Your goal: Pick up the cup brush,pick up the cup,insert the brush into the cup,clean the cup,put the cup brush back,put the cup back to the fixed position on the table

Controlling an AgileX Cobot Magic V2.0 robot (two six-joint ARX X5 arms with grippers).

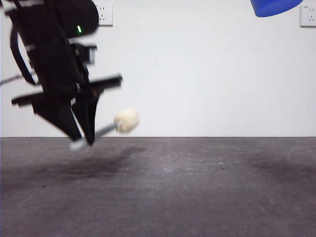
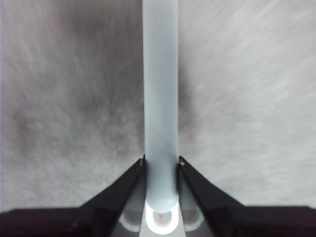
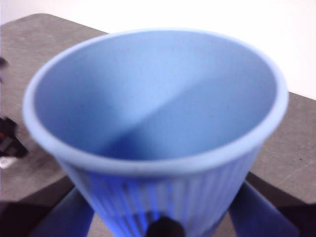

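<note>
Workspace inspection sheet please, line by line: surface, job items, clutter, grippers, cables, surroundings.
Surface: dark grey matte table, scuffed, nothing resting on it in view.
Job items: grey-handled cup brush with cream sponge head, held tilted above the table; blue ribbed plastic cup, lifted, only its base showing at the front view's top edge.
Clutter: nothing seen.
Grippers: left gripper shut on the brush handle; right gripper shut on the cup.
Cables: black loop on the arm.
Surroundings: white wall, two sockets.
</note>
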